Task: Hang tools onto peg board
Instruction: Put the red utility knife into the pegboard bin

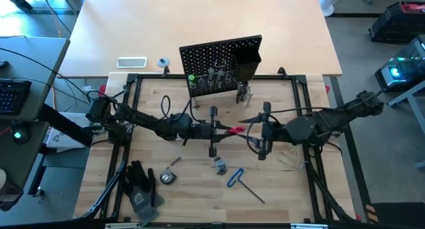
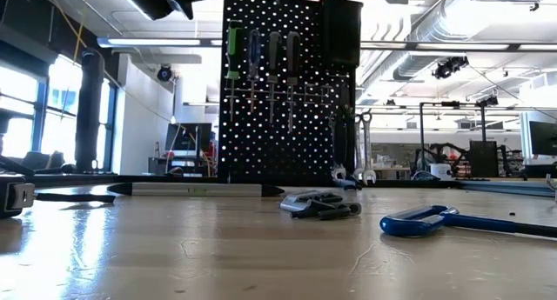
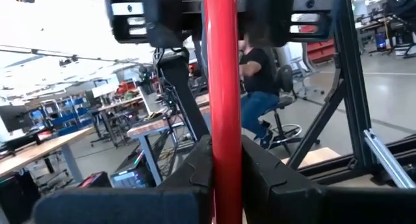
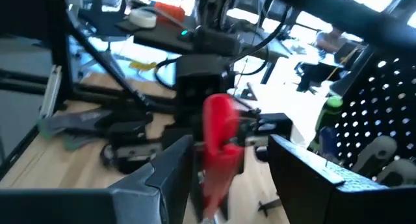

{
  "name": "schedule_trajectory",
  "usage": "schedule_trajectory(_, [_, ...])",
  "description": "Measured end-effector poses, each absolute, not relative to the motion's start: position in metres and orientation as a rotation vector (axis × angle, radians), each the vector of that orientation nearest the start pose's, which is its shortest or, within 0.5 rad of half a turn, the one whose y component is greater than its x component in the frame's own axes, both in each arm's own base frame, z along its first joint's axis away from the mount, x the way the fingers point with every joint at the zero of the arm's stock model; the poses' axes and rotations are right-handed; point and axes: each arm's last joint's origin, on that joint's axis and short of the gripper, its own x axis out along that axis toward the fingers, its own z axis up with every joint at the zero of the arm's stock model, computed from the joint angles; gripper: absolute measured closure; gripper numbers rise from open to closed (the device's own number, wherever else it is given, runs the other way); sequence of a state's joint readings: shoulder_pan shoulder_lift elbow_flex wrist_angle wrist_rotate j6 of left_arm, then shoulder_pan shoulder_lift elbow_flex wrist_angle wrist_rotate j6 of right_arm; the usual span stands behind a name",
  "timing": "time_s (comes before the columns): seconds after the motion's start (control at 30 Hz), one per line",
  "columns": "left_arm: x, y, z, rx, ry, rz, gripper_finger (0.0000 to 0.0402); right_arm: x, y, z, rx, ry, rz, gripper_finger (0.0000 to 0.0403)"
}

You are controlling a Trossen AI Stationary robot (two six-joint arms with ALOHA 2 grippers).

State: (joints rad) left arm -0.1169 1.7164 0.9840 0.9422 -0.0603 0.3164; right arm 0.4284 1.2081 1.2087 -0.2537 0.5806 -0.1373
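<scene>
High view: the red-black flat tool (image 1: 234,130) was clenched in the left tool (image 1: 224,131) above the tabletop's middle, long axis pointing toward the released right tool (image 1: 257,131), peg board (image 1: 220,64) toward the far edge.

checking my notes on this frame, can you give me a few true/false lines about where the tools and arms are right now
1. The left tool is shut on a red-handled tool. True.
2. The blue-handled hex key already hangs on the peg board. False: it lies flat on the table.
3. Several screwdrivers hang on the peg board. True.
4. The black gloves lie right against the peg board. False: they lie at the opposite, near-left part of the table.
5. The right tool stands open around the red handle. True.
</scene>
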Motion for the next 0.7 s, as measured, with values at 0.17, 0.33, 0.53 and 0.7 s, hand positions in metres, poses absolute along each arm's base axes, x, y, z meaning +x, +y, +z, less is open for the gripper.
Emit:
schedule_trajectory(0.17, [0.372,-0.043,0.267,0.304,-0.229,-0.028,0.0371,0.250,0.086,0.388,-0.238,0.219,-0.121,0.0211])
schedule_trajectory(0.33, [0.372,-0.043,0.268,0.307,-0.247,-0.042,0.0371,0.261,0.082,0.386,-0.210,0.197,-0.056,0.0255])
schedule_trajectory(0.53, [0.372,-0.040,0.267,0.306,-0.240,-0.037,0.0371,0.273,0.075,0.379,-0.238,0.211,0.012,0.0360])
schedule_trajectory(0.7, [0.374,-0.039,0.264,0.330,-0.182,0.022,0.0325,0.272,0.069,0.383,-0.241,0.196,-0.018,0.0360])
